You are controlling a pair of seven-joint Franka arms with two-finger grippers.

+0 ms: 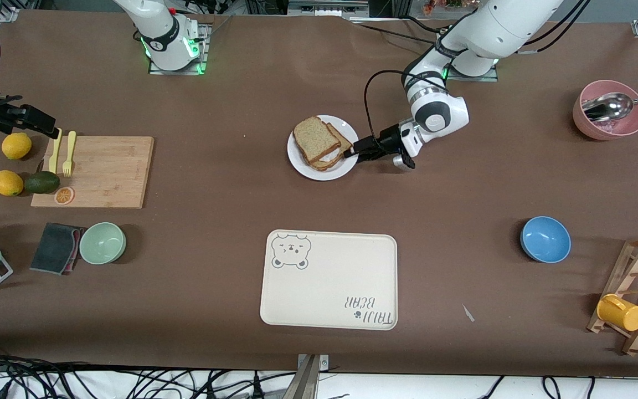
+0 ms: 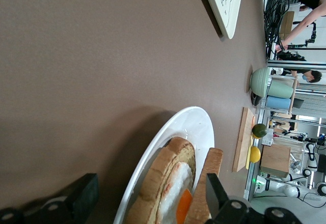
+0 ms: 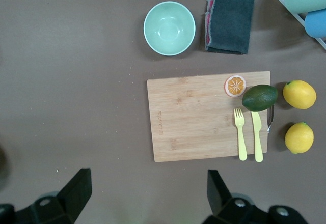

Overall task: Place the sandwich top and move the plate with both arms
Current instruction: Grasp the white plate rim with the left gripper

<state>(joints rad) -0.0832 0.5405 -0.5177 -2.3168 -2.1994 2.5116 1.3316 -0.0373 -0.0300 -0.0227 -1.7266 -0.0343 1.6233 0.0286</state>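
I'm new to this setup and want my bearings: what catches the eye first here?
The white plate mid-table carries a stacked sandwich, the sandwich top lying askew on it. The left gripper sits open at the plate's rim toward the left arm's end. Nearer the front camera lies the cream bear-print tray; the right gripper waits open above the wooden cutting board.

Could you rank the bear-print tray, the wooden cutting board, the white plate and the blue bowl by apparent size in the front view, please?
1. bear-print tray
2. wooden cutting board
3. white plate
4. blue bowl
The tray lies nearest the camera, which flatters it slightly, but its lead looks clear.
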